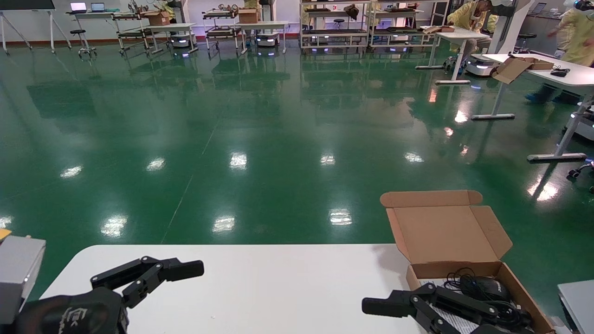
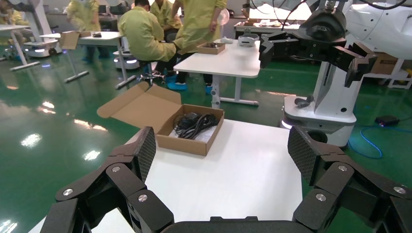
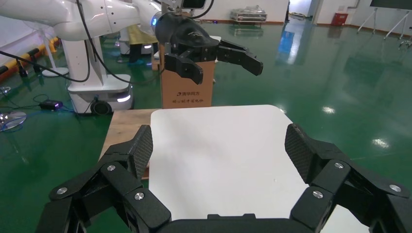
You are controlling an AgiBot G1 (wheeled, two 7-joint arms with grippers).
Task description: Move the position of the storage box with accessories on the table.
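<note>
The brown cardboard storage box [image 1: 519,290] stands on the white table [image 1: 278,287] at its far right, lid [image 1: 448,232] folded back open. Inside lie the accessories: a black coiled cable with a small black device [image 1: 482,286] on a white printed sheet [image 1: 429,284]. My right gripper [image 1: 385,310] hangs open over the box's near left corner, fingers pointing left, nothing between them. My left gripper [image 1: 183,273] hovers open and empty over the table's left part. The left wrist view shows the box [image 2: 187,141] and cable [image 2: 194,124] well ahead of the open left gripper [image 2: 223,150].
A grey unit [image 1: 18,273] sits off the table's left edge and a grey panel [image 1: 577,301] at the right edge. Green floor lies beyond the table's far edge. An upright cardboard carton [image 3: 187,87] and a white robot base [image 2: 330,102] stand nearby.
</note>
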